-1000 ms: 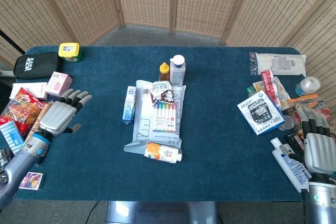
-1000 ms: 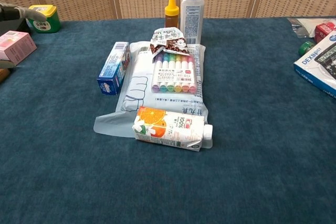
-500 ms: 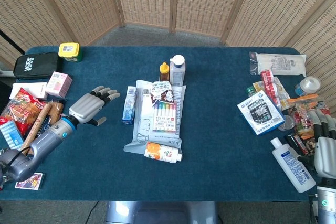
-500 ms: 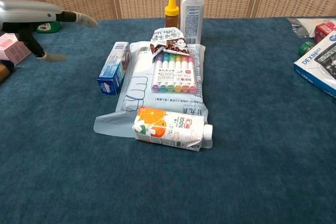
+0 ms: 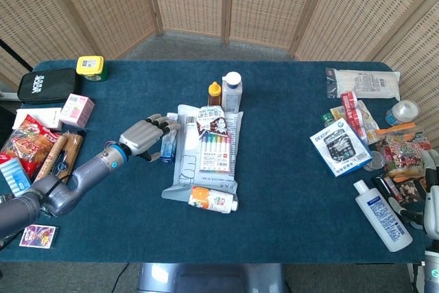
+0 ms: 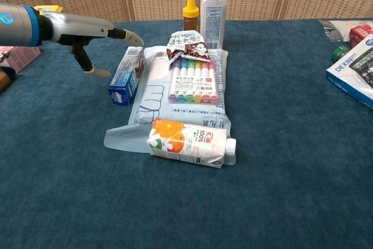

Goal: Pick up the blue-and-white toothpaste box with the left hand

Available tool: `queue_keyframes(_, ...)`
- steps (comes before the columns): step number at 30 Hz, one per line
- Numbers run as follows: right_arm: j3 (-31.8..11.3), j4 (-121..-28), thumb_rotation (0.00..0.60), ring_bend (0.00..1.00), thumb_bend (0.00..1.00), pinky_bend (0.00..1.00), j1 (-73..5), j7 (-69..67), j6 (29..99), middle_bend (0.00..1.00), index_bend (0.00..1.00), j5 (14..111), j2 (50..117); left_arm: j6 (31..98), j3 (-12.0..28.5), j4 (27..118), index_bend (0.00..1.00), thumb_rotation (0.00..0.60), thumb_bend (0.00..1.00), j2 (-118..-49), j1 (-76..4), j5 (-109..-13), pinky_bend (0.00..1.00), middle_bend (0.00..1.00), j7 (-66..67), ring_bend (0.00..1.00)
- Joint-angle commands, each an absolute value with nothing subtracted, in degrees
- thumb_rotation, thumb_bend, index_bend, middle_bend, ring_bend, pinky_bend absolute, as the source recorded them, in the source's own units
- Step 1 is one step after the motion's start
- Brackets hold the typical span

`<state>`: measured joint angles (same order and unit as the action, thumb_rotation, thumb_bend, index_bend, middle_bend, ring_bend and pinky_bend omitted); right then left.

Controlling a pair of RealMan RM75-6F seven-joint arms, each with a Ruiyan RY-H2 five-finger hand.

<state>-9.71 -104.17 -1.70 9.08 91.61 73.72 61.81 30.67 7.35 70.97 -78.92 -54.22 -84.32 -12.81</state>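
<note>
The blue-and-white toothpaste box (image 5: 167, 147) (image 6: 126, 76) lies flat on the blue cloth, along the left edge of a white plastic pouch (image 5: 185, 173). My left hand (image 5: 145, 135) (image 6: 87, 30) hovers at the box's left side, fingers spread and reaching over its far end. In the chest view its thumb hangs down just left of the box. It holds nothing. My right hand (image 5: 433, 200) shows only as a sliver at the right edge of the head view, fingers straight, nothing in it. It is out of the chest view.
On the pouch lie a marker set (image 6: 193, 80), a snack packet (image 6: 187, 43) and an orange juice carton (image 6: 187, 143). Behind stand a small orange-capped bottle (image 6: 190, 13) and a white bottle (image 6: 212, 11). Snacks and a pink box (image 5: 76, 110) crowd the left edge, a calculator box (image 5: 339, 147) the right.
My left hand has swept right across the cloth from the left-side clutter to the toothpaste box. My right hand has drawn back, almost out of the head view.
</note>
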Motion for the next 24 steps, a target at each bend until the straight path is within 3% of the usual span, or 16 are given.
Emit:
queue_keyframes(1, -9.7, -104.0, 0.6, 0.0, 0.0, 0.0, -1.2, 8.8, 92.1, 0.0, 0.0, 73.5, 61.9, 28.4, 7.4, 68.6, 0.0, 0.6, 0.42, -81.2, -56.4, -83.4, 0.0, 0.0, -13.6, 0.0)
queue_keyframes(12, -9.4, -103.9, 0.6, 0.0, 0.0, 0.0, 0.8, 7.0, 93.8, 0.0, 0.0, 74.1, 62.1, 20.2, 6.1, 62.9, 0.0, 0.6, 0.42, -84.1, -60.7, -79.6, 0.0, 0.0, -13.8, 0.0)
queue_keyframes(24, -9.9, -103.2, 0.6, 0.0, 0.0, 0.0, -0.2, 6.1, 92.0, 0.0, 0.0, 74.8, 62.8, 19.9, 2.2, 73.3, 0.0, 0.6, 0.43, -72.2, -56.0, -73.9, 0.0, 0.0, -12.0, 0.0)
